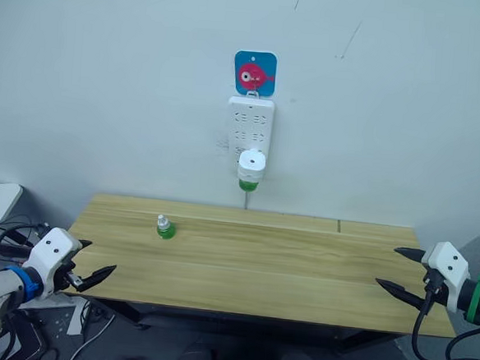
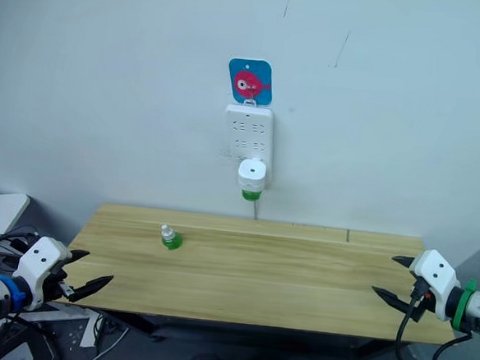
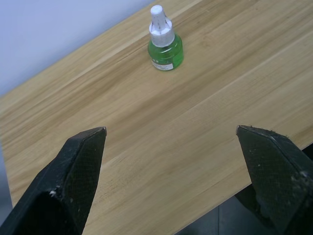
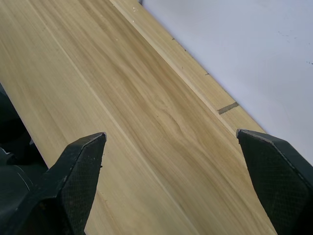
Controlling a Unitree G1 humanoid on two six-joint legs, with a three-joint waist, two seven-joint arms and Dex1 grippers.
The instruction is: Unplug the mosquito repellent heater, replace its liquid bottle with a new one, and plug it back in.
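**Heater still plugged in, both claws idle at the tabletop's ends**

In the head view, the mosquito repellent heater (image 1: 252, 166) is seen plugged into the power strip (image 1: 249, 127) on the wall, at 12 o'clock above the tabletop (image 1: 300, 267). A fish sticker (image 1: 255, 72) is fixed above the strip. The left claw (image 1: 88, 262) and right claw (image 1: 398, 269) are held open and empty.

In the left wrist view, the new liquid bottle (image 3: 164, 41) is found upright at 12 o'clock, well apart from the spread fingers (image 3: 80, 161).

In the right wrist view, bare wood is framed by parted fingers (image 4: 80, 166).

The strip could be dragged off its hook if the heater is pulled at an angle; the narrow bottle could be toppled by an off-centre approach.
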